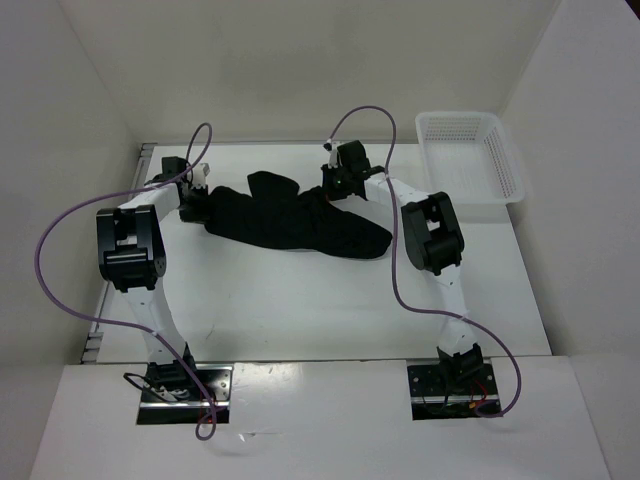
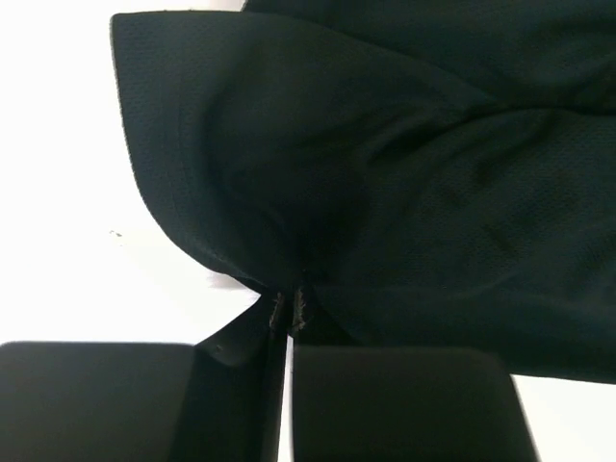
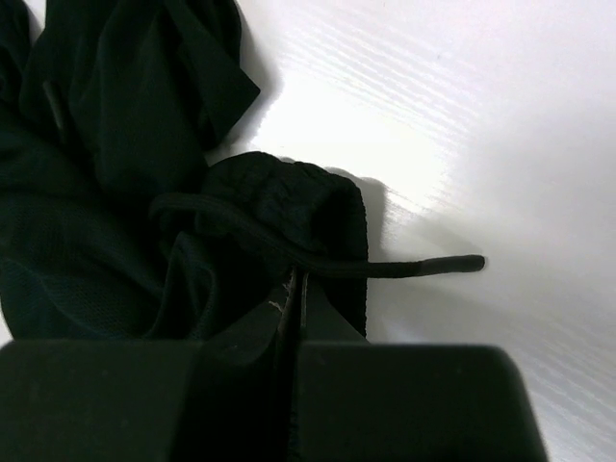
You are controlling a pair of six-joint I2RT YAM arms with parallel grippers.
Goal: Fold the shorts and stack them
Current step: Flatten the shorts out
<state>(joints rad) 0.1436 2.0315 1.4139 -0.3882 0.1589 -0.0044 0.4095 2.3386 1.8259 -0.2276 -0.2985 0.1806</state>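
Note:
The black shorts [image 1: 290, 225] lie crumpled across the far middle of the white table. At their left end my left gripper [image 1: 196, 203] is shut on the shorts. In the left wrist view the jaws meet on a pinched edge of dark mesh fabric [image 2: 385, 192] at the left gripper [image 2: 289, 310]. My right gripper [image 1: 335, 190] sits at the upper right part of the shorts. The right wrist view shows the right gripper [image 3: 294, 289] shut on bunched fabric [image 3: 279, 207], with the thin black drawstring [image 3: 423, 266] running across its tips onto the table.
A white plastic lattice basket [image 1: 470, 160] stands at the far right corner of the table [image 1: 300, 310]. White walls close in the left, back and right sides. Purple cables loop over both arms.

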